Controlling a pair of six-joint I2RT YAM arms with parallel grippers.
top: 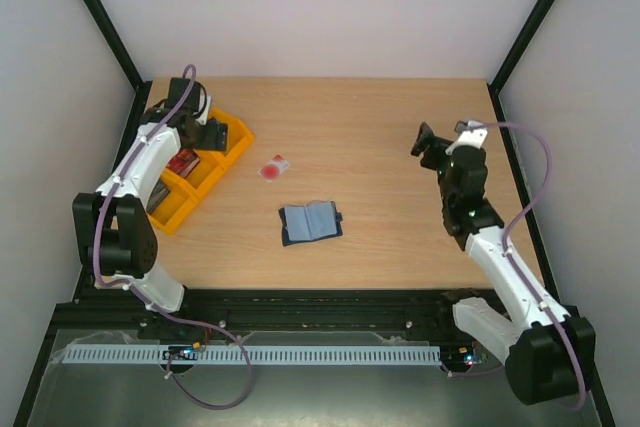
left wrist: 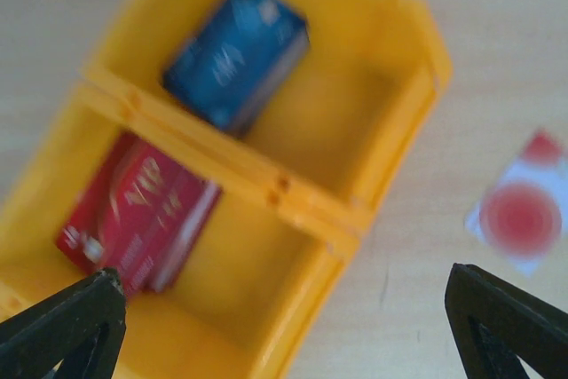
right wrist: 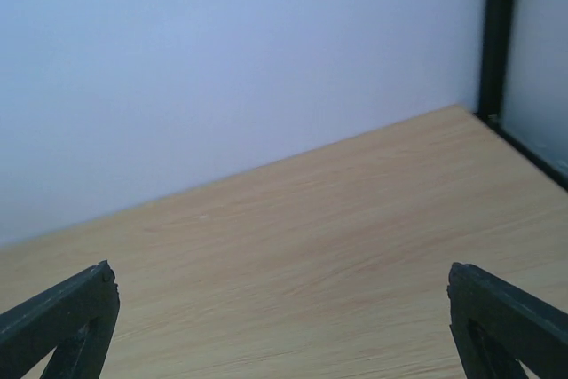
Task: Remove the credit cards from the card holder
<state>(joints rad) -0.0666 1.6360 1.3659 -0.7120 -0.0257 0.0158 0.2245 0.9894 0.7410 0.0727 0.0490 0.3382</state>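
The navy-blue card holder (top: 310,221) lies open on the table's middle, lighter blue inside; I cannot tell whether a card sits in its pockets. The white card with a red round mark (top: 274,168) lies flat on the wood behind and left of it, and also shows in the left wrist view (left wrist: 519,215). I see no dark grey card clearly. My left gripper (top: 212,134) hovers open and empty over the orange tray, fingertips (left wrist: 67,321) wide apart. My right gripper (top: 428,142) is open and empty, raised at the right, far from the holder.
The orange three-compartment tray (top: 237,150) stands at the back left; it holds a blue pack (left wrist: 235,51) and a red pack (left wrist: 138,215). A dark thing (top: 158,199) lies in its near compartment, partly behind the left arm. Black frame posts rise at the back corners.
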